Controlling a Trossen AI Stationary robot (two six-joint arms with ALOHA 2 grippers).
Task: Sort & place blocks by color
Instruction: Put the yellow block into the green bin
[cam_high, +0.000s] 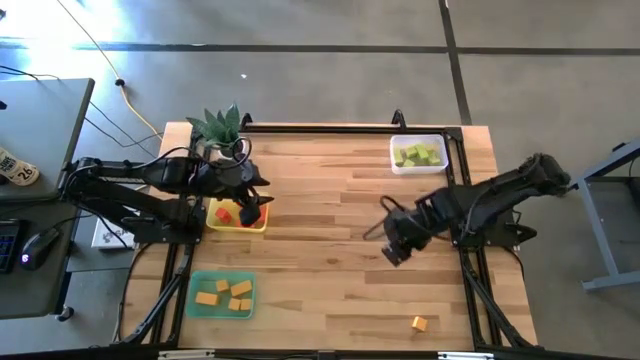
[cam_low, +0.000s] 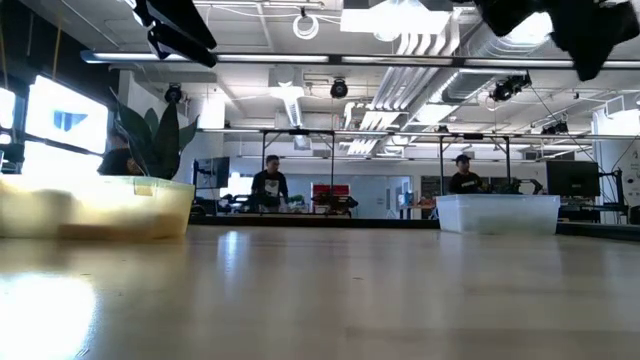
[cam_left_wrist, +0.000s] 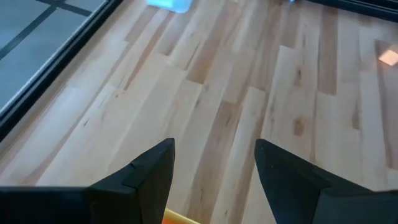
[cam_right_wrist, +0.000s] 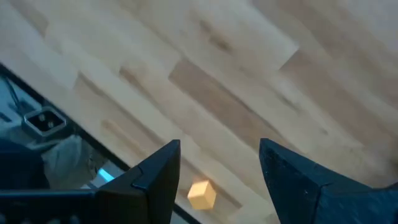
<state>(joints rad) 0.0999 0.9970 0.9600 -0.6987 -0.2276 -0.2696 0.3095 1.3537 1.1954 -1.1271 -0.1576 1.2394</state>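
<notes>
A yellow tray (cam_high: 237, 222) near the table's left edge holds red blocks (cam_high: 222, 213). My left gripper (cam_high: 252, 207) hangs over its right end, open and empty (cam_left_wrist: 214, 146). Orange blocks (cam_high: 222, 291) lie in a green tray (cam_high: 220, 296) near the near-left corner. Light green blocks (cam_high: 418, 154) fill a clear tray (cam_high: 418, 153) at the far right. One orange block (cam_high: 419, 323) lies alone on the table near the near edge, and it also shows in the right wrist view (cam_right_wrist: 201, 194). My right gripper (cam_high: 392, 245) hovers open (cam_right_wrist: 219, 146) over bare wood right of centre.
A potted plant (cam_high: 222, 128) stands at the far left corner, just behind the yellow tray. A black frame rail (cam_high: 340, 127) runs along the far edge. Bare wood (cam_high: 330, 240) spreads across the middle of the table. People stand in the room beyond (cam_low: 268, 185).
</notes>
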